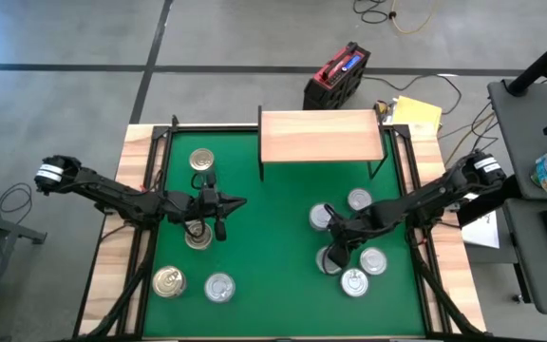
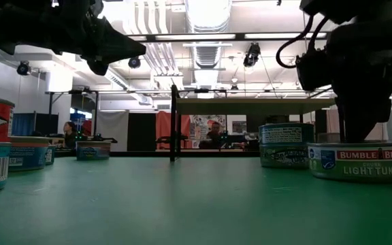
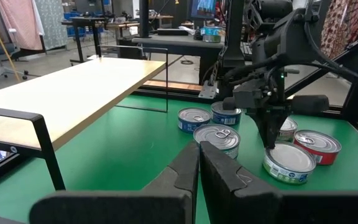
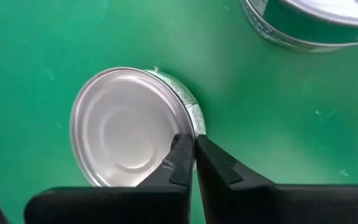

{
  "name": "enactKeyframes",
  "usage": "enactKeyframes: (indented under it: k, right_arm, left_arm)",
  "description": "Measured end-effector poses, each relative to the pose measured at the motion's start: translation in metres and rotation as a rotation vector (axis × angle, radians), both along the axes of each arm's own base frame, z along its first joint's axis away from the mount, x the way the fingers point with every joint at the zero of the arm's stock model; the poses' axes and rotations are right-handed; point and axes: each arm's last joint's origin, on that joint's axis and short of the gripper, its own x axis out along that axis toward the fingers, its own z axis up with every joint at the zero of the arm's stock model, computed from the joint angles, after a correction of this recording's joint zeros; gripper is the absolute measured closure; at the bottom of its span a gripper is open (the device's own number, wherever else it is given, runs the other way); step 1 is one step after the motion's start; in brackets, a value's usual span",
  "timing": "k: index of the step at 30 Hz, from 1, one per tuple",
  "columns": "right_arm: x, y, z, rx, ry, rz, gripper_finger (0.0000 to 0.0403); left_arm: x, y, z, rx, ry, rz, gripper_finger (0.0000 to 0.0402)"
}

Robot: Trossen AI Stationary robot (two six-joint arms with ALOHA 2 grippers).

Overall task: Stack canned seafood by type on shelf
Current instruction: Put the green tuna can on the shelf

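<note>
So, going left to right across the table: the left arm was just parked over the left half of the green mat (image 1: 273, 190), left gripper (image 1: 224, 202) clenched with nothing in it, hovering above a small group of tins. One gold-topped can (image 1: 200, 160) sat further back toward the shelf, another can (image 1: 198, 237) lay right under the arm, and a gold-topped tin (image 1: 168, 281) and a silver-topped tin (image 1: 218, 287) sat near the front edge. My guess is that arm was only waiting its turn, kept up off the cans so it wouldn't knock them.

The shelf (image 1: 321, 136) stood at the back middle of the mat with no tins on it at all, so the stacking hadn't really begun.

Over on the right was the bigger cluster of cans, maybe five or six bunched close together. The right gripper (image 1: 333, 261) was down among them, pointing nearly straight down. From its wrist camera the fingers (image 4: 182, 163) were pinched together right at the rim of a plain silver tin (image 4: 126, 127), with a sliver of the edge maybe between them. Honestly I couldn't tell if it had a real hold on the rim or had just slipped shut beside it. A neighbouring green-labelled can (image 4: 309, 22) sat near, not touching.

If that pinch was only on the lip, lifting looked dicey to me.
</note>
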Motion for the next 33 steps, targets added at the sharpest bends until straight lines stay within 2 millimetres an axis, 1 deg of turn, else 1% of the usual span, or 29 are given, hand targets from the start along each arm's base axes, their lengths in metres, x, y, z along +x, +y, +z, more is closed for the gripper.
enactKeyframes:
  k: [6,15,18,24,27,29,33]
  right_arm:
    - [0.000,-0.001,0.010,-0.010,-0.043,-0.010,0.0395]
    - [0.008,0.001,0.032,-0.054,-0.097,0.023,0.0395]
    - [0.015,0.007,0.042,-0.104,-0.183,0.134,0.0395]
    - [0.028,0.030,0.071,-0.207,-0.513,0.459,0.0394]
    - [0.031,0.041,0.085,-0.277,-0.651,0.591,0.0394]
    - [0.032,0.045,0.090,-0.315,-0.696,0.655,0.0392]
    - [0.033,0.047,0.096,-0.338,-0.718,0.675,0.0376]
  left_arm:
    - [0.000,0.000,0.000,0.000,0.000,0.000,0.0402]
    - [0.000,0.000,0.000,0.000,0.000,0.000,0.0402]
    - [0.000,0.000,0.000,0.000,0.000,0.000,0.0402]
    - [0.000,0.000,0.000,0.001,0.003,0.000,0.0402]
    - [0.000,0.000,0.000,0.001,0.003,0.000,0.0402]
    - [0.000,0.000,0.000,0.001,0.003,0.000,0.0402]
    - [0.000,0.000,0.000,0.001,0.003,0.000,0.0402]
